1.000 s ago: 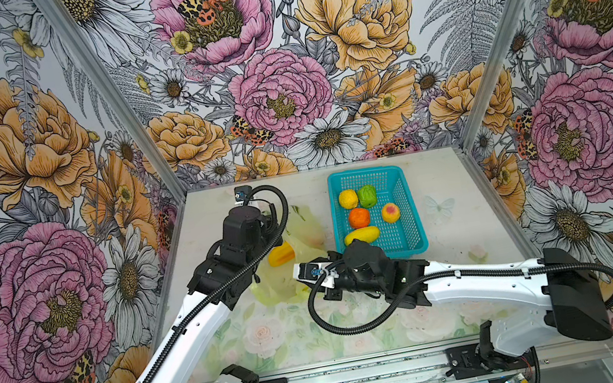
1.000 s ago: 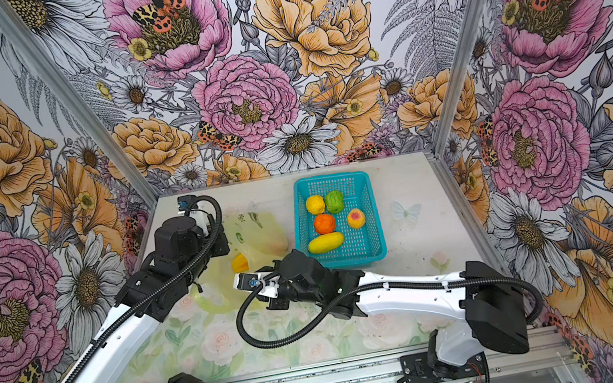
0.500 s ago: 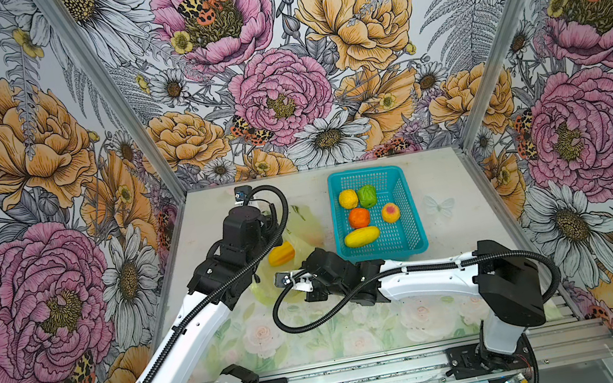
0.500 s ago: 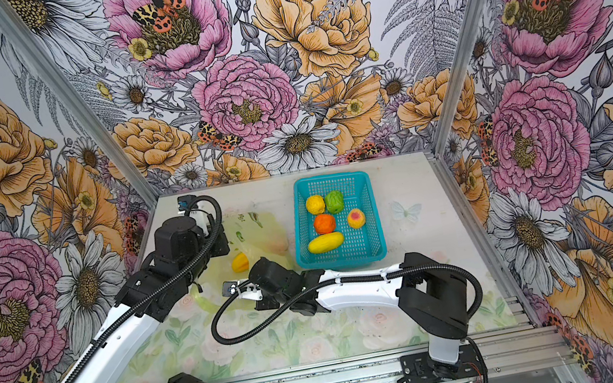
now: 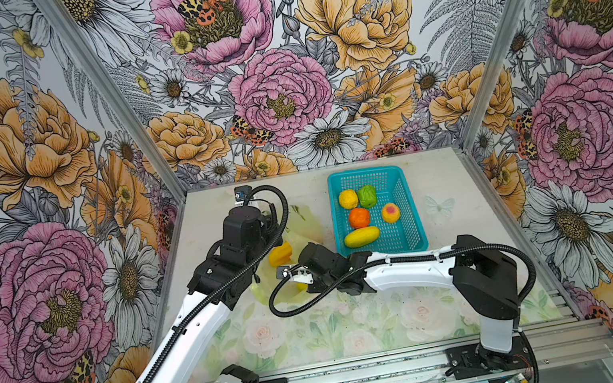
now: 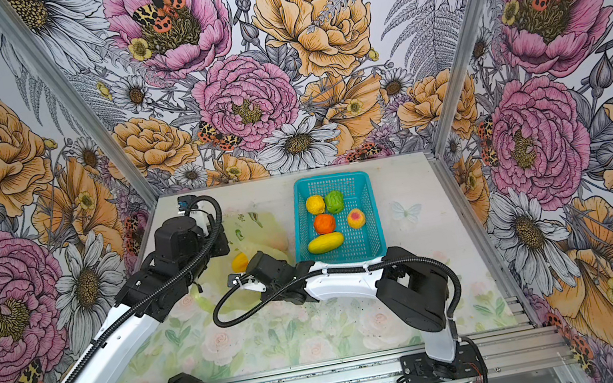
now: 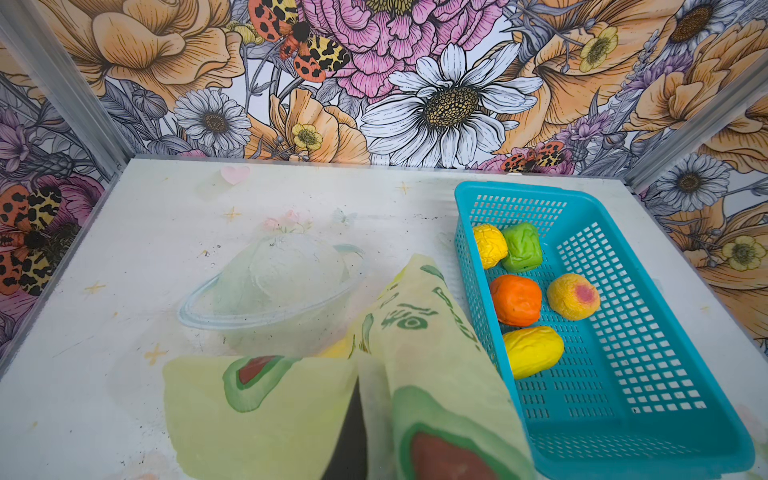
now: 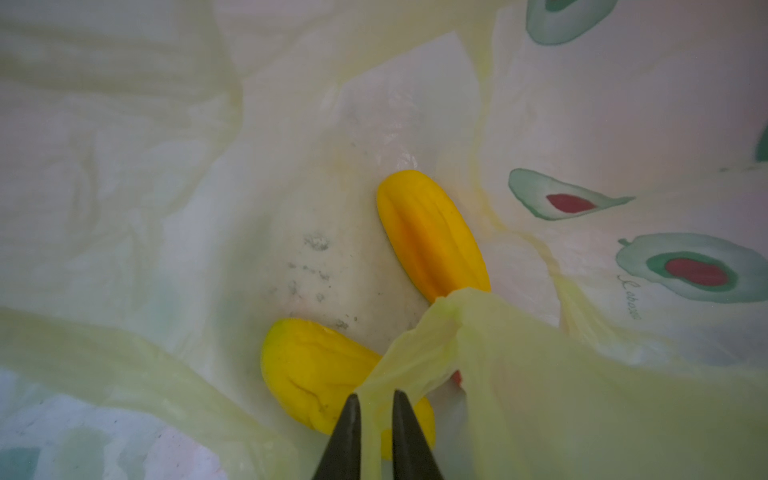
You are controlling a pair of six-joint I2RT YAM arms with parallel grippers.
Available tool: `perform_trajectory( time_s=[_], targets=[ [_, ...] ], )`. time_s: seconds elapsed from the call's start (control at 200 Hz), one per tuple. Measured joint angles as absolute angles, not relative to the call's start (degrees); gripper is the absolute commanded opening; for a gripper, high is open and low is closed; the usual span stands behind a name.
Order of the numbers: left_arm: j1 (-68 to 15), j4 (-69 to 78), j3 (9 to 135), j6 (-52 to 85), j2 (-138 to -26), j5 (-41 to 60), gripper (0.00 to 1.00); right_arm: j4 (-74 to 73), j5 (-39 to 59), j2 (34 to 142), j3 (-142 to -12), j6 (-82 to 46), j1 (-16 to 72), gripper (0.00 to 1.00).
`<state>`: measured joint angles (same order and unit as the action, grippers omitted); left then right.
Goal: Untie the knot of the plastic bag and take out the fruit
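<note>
The plastic bag (image 8: 602,124) lies crumpled on the surface (image 5: 445,177), just beside the turquoise basket (image 5: 413,221). Inside it, my right wrist view shows a long yellow fruit (image 8: 432,237) and a second yellow fruit (image 8: 307,370). The second lies right before my right pincer (image 8: 376,401), whose tips stand almost together with a fold of bag film between them. My left pincer (image 7: 347,432) is pressed together on the bag, with film draped over it. In the basket lie a round yellow fruit (image 5: 348,199), a green fruit (image 5: 367,196), an orange fruit (image 5: 360,218), a peach fruit (image 5: 390,213) and a yellow oblong fruit (image 5: 361,236).
</note>
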<state>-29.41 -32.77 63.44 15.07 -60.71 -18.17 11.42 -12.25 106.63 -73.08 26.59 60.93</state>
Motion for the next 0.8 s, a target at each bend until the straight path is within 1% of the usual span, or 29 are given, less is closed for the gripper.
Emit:
perform_trajectory(
  time_s=[0.23, 0.285, 0.35, 0.41, 0.801],
  targets=[
    [-29.4, -32.8, 63.4, 15.1, -60.7, -18.2, 0.00, 14.4, -12.6, 106.6, -73.7, 26.8, 62.2, 0.21],
    [-29.4, -32.8, 63.4, 15.1, -60.7, -18.2, 0.00, 14.8, -12.6, 106.6, -73.7, 26.9, 62.9, 0.16],
    [-29.4, -32.8, 63.4, 15.1, -60.7, -18.2, 0.00, 15.2, -12.4, 106.6, -73.8, 27.3, 64.0, 0.06],
    [-29.4, -32.8, 63.4, 15.1, -60.7, -18.2, 0.00, 15.9, -12.4, 106.6, -74.0, 27.6, 64.9, 0.00],
    [-29.4, -32.8, 63.4, 15.2, -60.7, -18.2, 0.00, 17.7, -13.9, 108.6, -77.4, 28.0, 66.4, 0.00]
  ],
)
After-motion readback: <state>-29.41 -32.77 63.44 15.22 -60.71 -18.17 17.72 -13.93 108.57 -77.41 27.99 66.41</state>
